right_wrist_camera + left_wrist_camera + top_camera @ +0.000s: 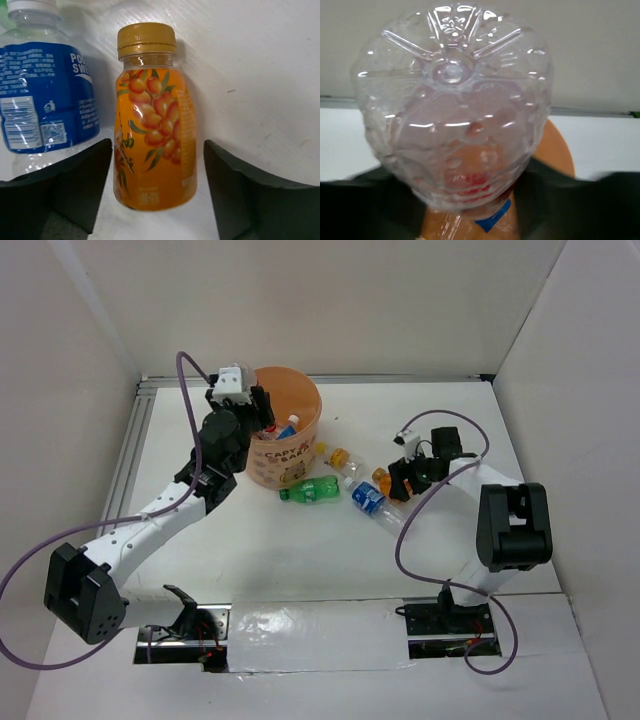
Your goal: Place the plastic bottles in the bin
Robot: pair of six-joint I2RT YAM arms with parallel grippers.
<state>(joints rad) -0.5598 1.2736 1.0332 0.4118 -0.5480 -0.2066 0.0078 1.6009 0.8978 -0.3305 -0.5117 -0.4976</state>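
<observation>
A white table boxed in by plain white walls is our workspace. The orange bin stands toward 11 o'clock from the table's middle, within reach of the left arm. Our left gripper hangs at the bin's 9 o'clock rim, its jaws opening to let go of a clear bottle. In the left wrist view the bottle's moulded base faces the camera and its neck points down at the bin's orange inside; we judge it was held this way so that it drops straight in once let go. In the top view a white-capped bottle with a blue label shows inside the rim, and we cannot tell whether it is the one being let go or another lying there. The loose bottles lie in a cluster at the bin's 4 o'clock: a green bottle just beside the bin's foot, a blue-labelled bottle at that one's 3 o'clock, an orange-capped bottle, and a small orange bottle. Our right gripper is set over the small orange bottle with its jaws wide, a dark finger on each side of the body and neither touching it. This straddles the broad labelled middle, which we judge gives a firm squeeze. The blue-labelled bottle lies just beside the finger at 9 o'clock in that view, so closing could nudge it.
</observation>
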